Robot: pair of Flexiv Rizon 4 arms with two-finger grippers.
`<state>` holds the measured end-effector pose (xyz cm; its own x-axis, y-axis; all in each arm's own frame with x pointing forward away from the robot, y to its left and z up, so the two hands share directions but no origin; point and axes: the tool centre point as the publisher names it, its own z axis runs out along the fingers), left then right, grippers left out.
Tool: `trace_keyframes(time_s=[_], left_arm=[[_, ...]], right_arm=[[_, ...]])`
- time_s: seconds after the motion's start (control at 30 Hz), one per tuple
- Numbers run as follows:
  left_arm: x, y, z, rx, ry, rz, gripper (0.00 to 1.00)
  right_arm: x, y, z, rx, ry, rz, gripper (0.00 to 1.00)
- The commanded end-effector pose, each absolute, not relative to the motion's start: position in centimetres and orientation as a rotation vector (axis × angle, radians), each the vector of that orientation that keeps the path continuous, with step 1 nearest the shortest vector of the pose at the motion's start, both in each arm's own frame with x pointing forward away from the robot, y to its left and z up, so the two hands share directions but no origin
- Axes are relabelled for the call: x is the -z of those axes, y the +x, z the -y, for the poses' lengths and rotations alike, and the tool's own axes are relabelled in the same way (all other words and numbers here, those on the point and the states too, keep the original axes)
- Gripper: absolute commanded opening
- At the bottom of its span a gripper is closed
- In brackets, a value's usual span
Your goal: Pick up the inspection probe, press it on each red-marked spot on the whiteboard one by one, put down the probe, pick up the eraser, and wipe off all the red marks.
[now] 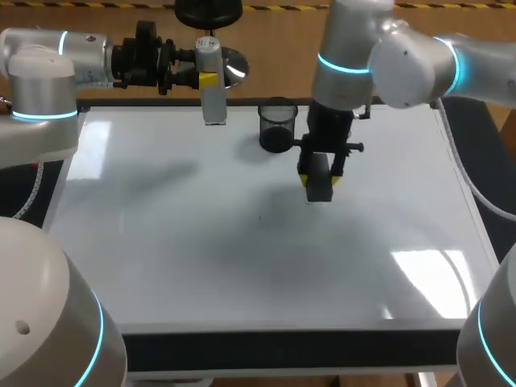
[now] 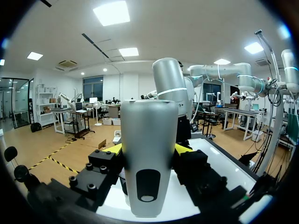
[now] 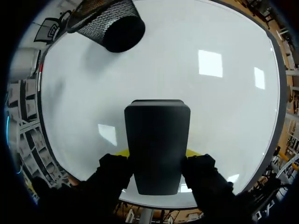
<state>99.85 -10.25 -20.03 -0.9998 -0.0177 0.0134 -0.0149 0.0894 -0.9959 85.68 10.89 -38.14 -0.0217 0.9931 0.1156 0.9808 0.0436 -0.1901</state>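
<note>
We've got our left arm (image 1: 48,64) along the back-left edge, wrist level, left gripper (image 1: 203,79) clamped on the probe (image 1: 213,90) from both sides. The probe is upright at the whiteboard's (image 1: 201,242) far edge. Our right arm (image 1: 403,60) comes over from the right, wrist pointing straight down mid-board. The right gripper (image 1: 320,179) is pinching the eraser (image 1: 319,190), long side vertical; we can't tell if it touches the surface. A black mesh cup (image 1: 277,127) stands near the back edge, between probe and eraser. The board is white and glossy, with light glare at the near right.
</note>
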Motion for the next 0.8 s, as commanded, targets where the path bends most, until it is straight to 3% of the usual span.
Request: trace_keyframes(time_s=[0.03, 0.4, 0.8], left_arm=[[19.9, 99.9, 10.3, 2.118, -0.034, -2.319, 0.0], [19.9, 99.9, 10.3, 2.118, -0.034, -2.319, 0.0], [19.9, 99.9, 10.3, 2.118, -0.034, -2.319, 0.0]], right_arm=[[38.6, 87.4, -13.0, -0.155, -2.013, 2.158, 0.0], [39.8, 88.9, -15.7, -0.139, -1.946, 2.242, 0.0], [41.7, 89.2, -14.8, -0.167, -1.937, 2.238, 0.0]])
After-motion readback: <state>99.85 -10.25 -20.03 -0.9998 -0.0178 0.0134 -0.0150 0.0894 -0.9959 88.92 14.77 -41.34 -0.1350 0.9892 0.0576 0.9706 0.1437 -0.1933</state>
